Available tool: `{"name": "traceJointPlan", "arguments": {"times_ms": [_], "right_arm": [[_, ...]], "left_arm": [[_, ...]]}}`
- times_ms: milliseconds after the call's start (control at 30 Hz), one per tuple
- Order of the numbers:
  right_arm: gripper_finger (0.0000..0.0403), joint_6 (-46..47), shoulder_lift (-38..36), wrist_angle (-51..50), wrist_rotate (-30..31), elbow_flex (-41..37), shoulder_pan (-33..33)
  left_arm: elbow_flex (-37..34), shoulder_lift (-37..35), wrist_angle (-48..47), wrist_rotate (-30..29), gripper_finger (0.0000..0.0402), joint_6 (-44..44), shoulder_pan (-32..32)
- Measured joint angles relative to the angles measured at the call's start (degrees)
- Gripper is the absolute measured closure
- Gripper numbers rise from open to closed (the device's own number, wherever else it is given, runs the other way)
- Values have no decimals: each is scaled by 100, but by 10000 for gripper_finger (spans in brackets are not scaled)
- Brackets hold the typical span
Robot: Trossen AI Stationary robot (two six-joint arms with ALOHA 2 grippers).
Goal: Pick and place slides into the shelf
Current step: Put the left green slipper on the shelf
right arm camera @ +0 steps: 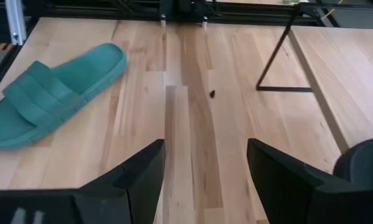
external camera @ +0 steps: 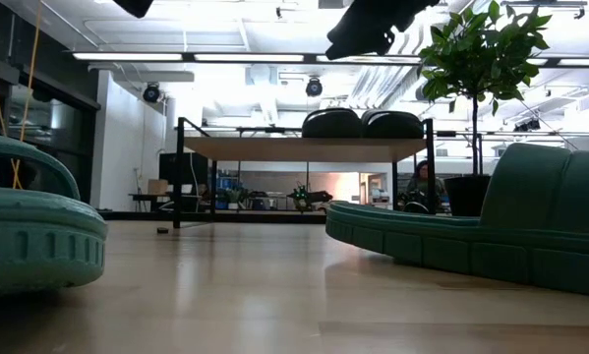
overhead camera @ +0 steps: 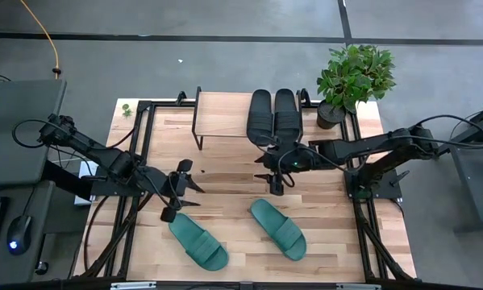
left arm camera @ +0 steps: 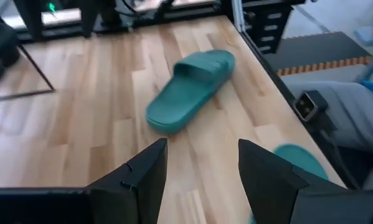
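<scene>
Two teal slides lie sole down on the table's near half, one (overhead camera: 197,241) toward the left and one (overhead camera: 278,229) toward the right. Two black slides (overhead camera: 273,116) lie side by side on the right part of the shelf's top board (overhead camera: 223,113). My left gripper (overhead camera: 185,190) hovers open just beyond the left teal slide. In its wrist view the open fingers (left arm camera: 202,168) point toward the right teal slide (left arm camera: 192,90). My right gripper (overhead camera: 264,171) is open between the shelf and the right teal slide. Its wrist view (right arm camera: 205,168) shows a teal slide (right arm camera: 52,93) ahead.
A potted plant (overhead camera: 352,76) stands at the table's far right corner beside the shelf. The shelf's thin black legs (right arm camera: 279,56) rise from the table. Bare wood (overhead camera: 225,173) lies between the two grippers. A person (external camera: 422,182) sits far behind the table.
</scene>
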Motion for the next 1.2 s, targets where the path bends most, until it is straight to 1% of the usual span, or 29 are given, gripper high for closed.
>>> {"name": "traceJointPlan", "arguments": {"times_ms": [100,267,367,600,800,933,1200], "right_arm": [[185,33,0,0,2,0,63],[185,302,0,-1,46,0,193],[185,320,0,-2,126,0,329],[185,306,2,-24,499,0,700],[185,321,2,-24,811,0,891],[185,345,2,-24,839,0,942],[185,557,2,-14,835,-2,973]], "left_arm": [[2,0,-270,98,222,-296,-2],[2,16,-744,196,222,-1158,-2],[2,129,-873,244,222,-1513,-18],[4,665,-811,303,222,-1936,-383],[4,914,-759,303,222,-2359,-610],[4,1044,-651,287,222,-2721,-759],[2,1566,-364,381,222,-3185,-1067]]}}
